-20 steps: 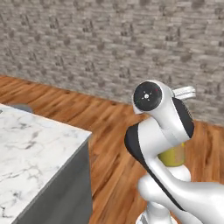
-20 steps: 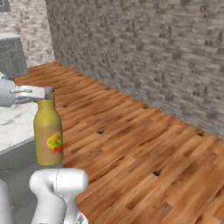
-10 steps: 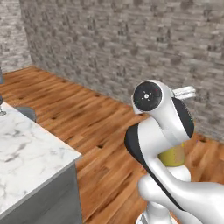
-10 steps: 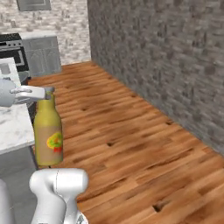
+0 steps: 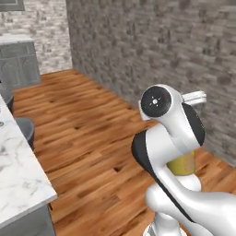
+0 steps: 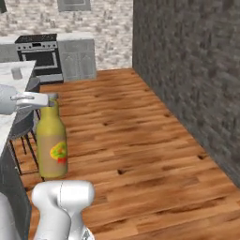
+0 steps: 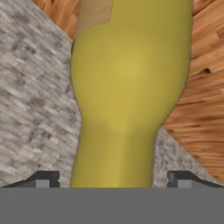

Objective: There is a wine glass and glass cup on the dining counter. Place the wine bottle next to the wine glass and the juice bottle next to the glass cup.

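My gripper point(image 6: 45, 99) is shut on the neck of the juice bottle point(image 6: 51, 146), a stout yellow-orange bottle with a red-and-yellow label, held upright above the wooden floor. In the hand view the juice bottle point(image 7: 127, 87) stands between the two fingertips point(image 7: 43, 178). From the left base view, part of the juice bottle point(image 5: 182, 164) shows behind my arm. The dining counter point(image 5: 18, 177) with its white marble top lies at the left. A small grey tumbler, likely the glass cup point(image 6: 17, 72), stands on the far part of the dining counter point(image 6: 28, 65).
A dark brick wall point(image 6: 187, 70) runs along the right. A black stove point(image 6: 37, 54) and grey cabinets point(image 6: 77, 58) stand at the far end. Grey stools point(image 5: 25, 130) sit beside the counter. Open wooden floor point(image 6: 131, 140) stretches between counter and wall.
The whole picture has swung as the base turns: the brick wall has slid to the right and the far kitchen has come into view. The bottle stays in the gripper.
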